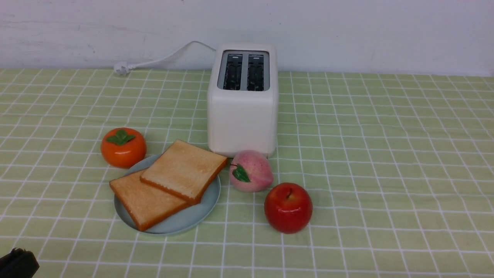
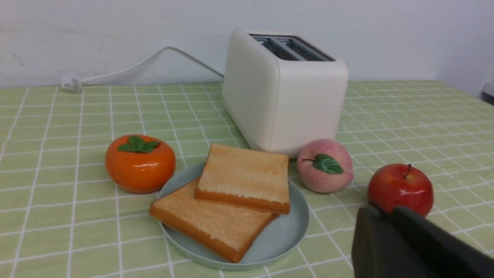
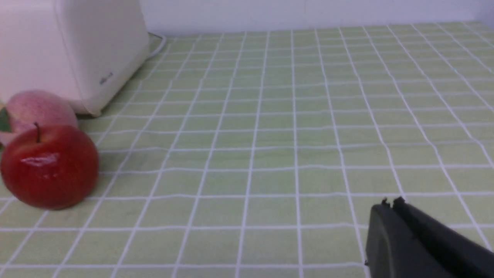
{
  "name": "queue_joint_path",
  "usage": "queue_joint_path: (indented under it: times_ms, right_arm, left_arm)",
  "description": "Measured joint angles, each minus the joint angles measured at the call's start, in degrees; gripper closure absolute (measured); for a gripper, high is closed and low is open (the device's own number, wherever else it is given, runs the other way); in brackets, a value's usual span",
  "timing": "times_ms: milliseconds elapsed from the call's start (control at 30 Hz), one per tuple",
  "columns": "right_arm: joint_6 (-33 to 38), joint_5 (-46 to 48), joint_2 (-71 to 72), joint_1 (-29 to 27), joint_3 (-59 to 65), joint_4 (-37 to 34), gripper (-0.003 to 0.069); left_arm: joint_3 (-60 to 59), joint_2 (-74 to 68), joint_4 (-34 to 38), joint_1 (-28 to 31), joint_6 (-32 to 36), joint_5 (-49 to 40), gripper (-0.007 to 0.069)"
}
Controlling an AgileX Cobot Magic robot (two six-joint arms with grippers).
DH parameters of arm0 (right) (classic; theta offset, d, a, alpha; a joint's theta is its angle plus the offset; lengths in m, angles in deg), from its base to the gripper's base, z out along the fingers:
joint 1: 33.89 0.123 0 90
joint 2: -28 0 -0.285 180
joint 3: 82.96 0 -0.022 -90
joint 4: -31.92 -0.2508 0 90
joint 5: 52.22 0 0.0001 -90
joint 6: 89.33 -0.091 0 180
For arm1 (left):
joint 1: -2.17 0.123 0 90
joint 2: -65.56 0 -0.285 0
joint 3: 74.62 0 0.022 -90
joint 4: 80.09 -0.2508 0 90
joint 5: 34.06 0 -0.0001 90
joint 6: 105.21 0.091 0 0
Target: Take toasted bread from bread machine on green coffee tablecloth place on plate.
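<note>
Black and matte, the left end effector [image 2: 386, 210] shows in its wrist view as two fingers pressed flat together, clenched on nothing, raised above the table and well back from the plate. In the front view only a dark corner of it appears at the near left edge [image 1: 17, 262]. The right end effector [image 3: 389, 202] looks the same in its own wrist view: fingers closed tight, empty, raised over bare cloth on the right side of the table.

Toasted bread [image 1: 170, 183]: two square slices, golden-tan faces, darker orange-brown crusts. Both lie flat on the plate [image 1: 193, 216], the upper slice overlapping the far part of the lower; the lower slice's near-left corner juts past the rim. Plate is round, shallow, pale blue-grey, sitting on the green coffee tablecloth [image 1: 386, 154] just in front and left of the bread machine [image 1: 243, 116].

Bread machine: white, boxy, both slots empty, power cord [image 1: 162, 58] trailing left along the wall.

Around the plate: persimmon [image 1: 123, 147] just beside its far-left rim; peach [image 1: 251, 171] just beside its right rim, close against the machine's front; red apple [image 1: 288, 207] near the peach, closer to the robot.
</note>
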Motion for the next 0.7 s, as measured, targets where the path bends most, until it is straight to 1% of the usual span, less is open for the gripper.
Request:
queue_joint_path:
  times_ms: [167,467,500,600,667,700]
  right_arm:
    - [0.3,4.2,0.1,0.1,0.1,0.0,0.0679]
    - [0.6,4.9,0.1,1.3,0.0,-0.5,0.0679]
    - [1.3,4.9,0.1,1.3,0.0,-1.0,0.0679]
    - [10.2,4.4,0.1,1.3,0.0,-6.1,0.0678]
    - [13.8,4.5,0.1,1.3,0.0,-8.6,0.0677]
    - [14.3,4.6,0.1,1.3,0.0,-9.1,0.0677]
  left_arm:
    - [0.0,0.0,0.0,0.0,0.0,0.0,0.0586]
    - [0.0,0.0,0.0,0.0,0.0,0.0,0.0584]
    - [0.0,0.0,0.0,0.0,0.0,0.0,0.0583]
    - [0.0,0.0,0.0,0.0,0.0,0.0,0.0577]
    - [0.0,0.0,0.0,0.0,0.0,0.0,0.0574]
    - [0.0,0.0,0.0,0.0,0.0,0.0,0.0574]
